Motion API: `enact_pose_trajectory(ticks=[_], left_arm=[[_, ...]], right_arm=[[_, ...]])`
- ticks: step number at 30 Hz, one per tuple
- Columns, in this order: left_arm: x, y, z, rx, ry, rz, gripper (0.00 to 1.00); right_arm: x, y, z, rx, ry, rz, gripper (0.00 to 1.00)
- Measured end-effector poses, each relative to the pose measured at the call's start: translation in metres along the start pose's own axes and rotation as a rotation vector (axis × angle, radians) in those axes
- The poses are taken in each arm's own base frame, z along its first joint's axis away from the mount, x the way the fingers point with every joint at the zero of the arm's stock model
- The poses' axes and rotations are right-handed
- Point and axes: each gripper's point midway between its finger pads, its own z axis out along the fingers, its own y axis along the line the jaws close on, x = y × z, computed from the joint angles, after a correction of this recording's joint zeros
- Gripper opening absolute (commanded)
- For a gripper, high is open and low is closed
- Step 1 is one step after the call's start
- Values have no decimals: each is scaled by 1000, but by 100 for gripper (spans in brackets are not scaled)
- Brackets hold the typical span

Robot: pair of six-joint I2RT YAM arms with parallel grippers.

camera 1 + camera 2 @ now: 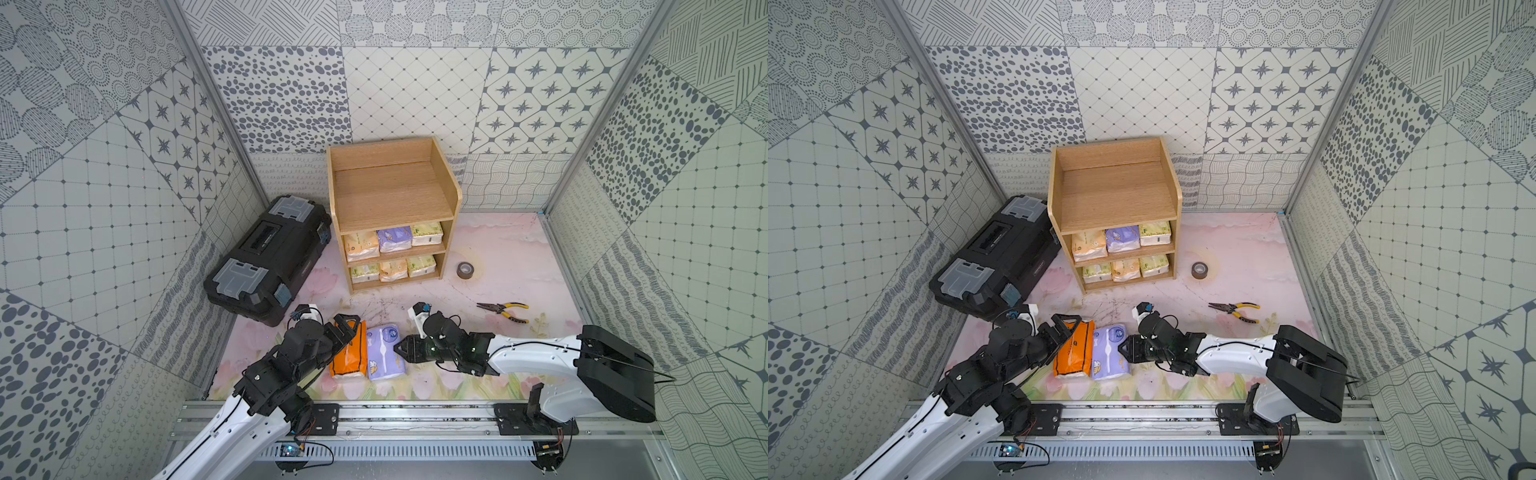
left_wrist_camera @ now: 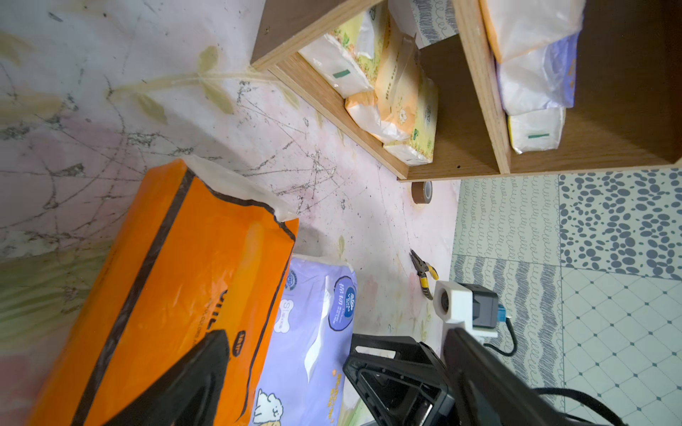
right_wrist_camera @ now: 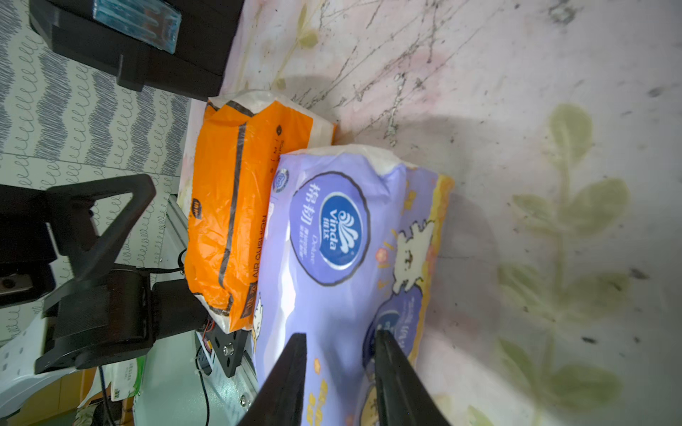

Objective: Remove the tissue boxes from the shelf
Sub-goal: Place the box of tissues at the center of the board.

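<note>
Right gripper (image 3: 341, 333) sits low at the long side of a lavender plastic-wrapped brick-shaped tissue pack (image 1: 384, 353), its jaws set close together with the wrap showing between them; whether they pinch it cannot be told. Touching that pack on the side away from this gripper lies a bright orange plastic-wrapped tissue pack (image 1: 349, 355), both flat on the pink floral tabletop (image 1: 498, 257). Left gripper (image 2: 337, 333) hangs over the orange pack's shelf-ward end, jaws spread wide, gripping nothing. Beyond both grippers stands the light-wood three-tier shelf (image 1: 390, 195). Its middle tier holds a peach-yellow pack (image 1: 361, 246), a second lavender pack (image 1: 394, 239) and a pale green-yellow pack (image 1: 427, 233); the bottom tier holds three more packs (image 1: 393, 270), green-yellow at the ends, peach-yellow between. Beyond the left gripper, beside the shelf, sits a black plastic toolbox (image 1: 266, 257); beyond the right one lie yellow-handled pliers (image 1: 505, 311), then a grey tape roll (image 1: 464, 270)
</note>
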Motion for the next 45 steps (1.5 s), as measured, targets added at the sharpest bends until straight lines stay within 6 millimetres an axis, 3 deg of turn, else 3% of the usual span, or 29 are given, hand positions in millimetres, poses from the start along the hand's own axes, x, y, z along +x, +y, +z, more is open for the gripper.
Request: enact_pose_trajectory(ticks=[8, 15, 20, 23, 27, 30, 35, 40, 45], left_arm=[[-3, 0, 0, 7, -21, -16, 77], [-2, -3, 3, 18, -10, -25, 76], [-2, -7, 6, 31, -13, -31, 76], [-3, -7, 9, 32, -19, -47, 77], [-4, -4, 13, 29, -28, -77, 79], [-5, -1, 16, 31, -41, -98, 80], [-8, 2, 16, 45, -66, -126, 77], [-11, 2, 12, 71, -90, -145, 74], [-11, 7, 11, 78, -100, -157, 73]], right_arm=[[-10, 27, 18, -42, -4, -10, 32], [-6, 37, 47, -66, 23, 10, 31], [-9, 45, 52, -84, 19, 23, 49], [-19, 42, 46, -83, -4, 28, 51], [-55, 33, 17, -59, -104, 60, 54], [-91, 37, -7, -61, -213, 73, 54], [-143, 67, -29, -82, -357, 71, 53], [-192, 85, -41, -94, -485, 80, 51], [-226, 84, -32, -59, -569, 98, 48]])
